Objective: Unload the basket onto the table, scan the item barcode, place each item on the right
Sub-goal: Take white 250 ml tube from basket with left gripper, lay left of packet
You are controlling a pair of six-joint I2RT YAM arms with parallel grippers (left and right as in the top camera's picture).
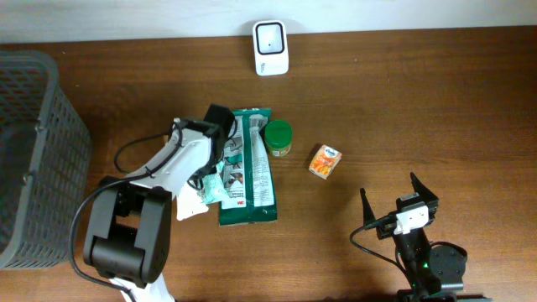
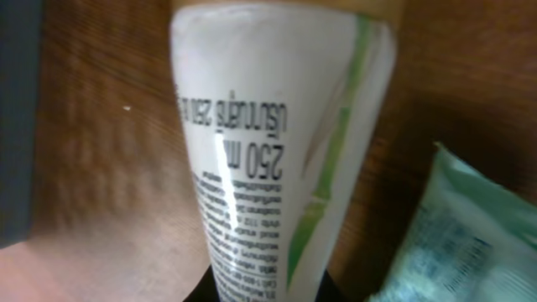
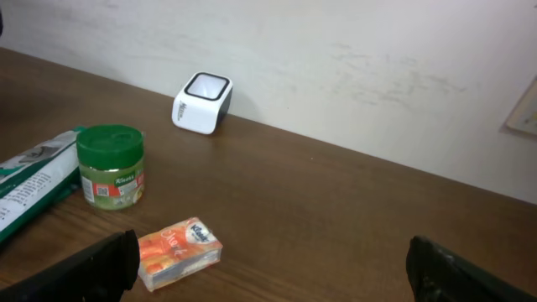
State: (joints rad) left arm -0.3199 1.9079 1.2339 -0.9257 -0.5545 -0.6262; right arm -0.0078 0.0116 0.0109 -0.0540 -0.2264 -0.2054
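White tube (image 2: 268, 151), clamped in left end effector (image 1: 220, 126) over counter (image 1: 419, 101) by green pkt (image 1: 252, 168), is best turned w/ barcode facing scanner (image 1: 271, 48); right end effector (image 1: 393, 197) is held wide open.

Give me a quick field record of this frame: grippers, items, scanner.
left gripper: shut on a white tube, next to the long green pack
right gripper: open, empty, clear of the items
scanner: white, at the far table edge
loose items: green-lidded jar, orange box, teal packet
basket: grey, far left
barcode: none visible on the tube's shown side
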